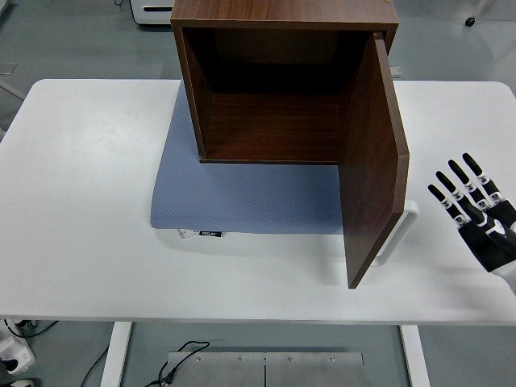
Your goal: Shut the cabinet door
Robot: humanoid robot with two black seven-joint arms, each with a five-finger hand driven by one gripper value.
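Brown cabinet (282, 89) on grey mat (242, 193), up-left of right hand (477, 216) | door (375, 161) swung open, just left of hand, apparently untouched | fingers (451, 187) spread, empty | white surface (81, 201)

We look down on a white bench (89, 201) with rounded corners, standing on white legs (117, 353) over a grey-green floor (72, 40). Under its near edge lies a grey metal plate (266, 369), with a black cable (179, 363) curling beside it. At the lower left sits a white power strip (14, 355). Light falls evenly, throwing soft shadows.
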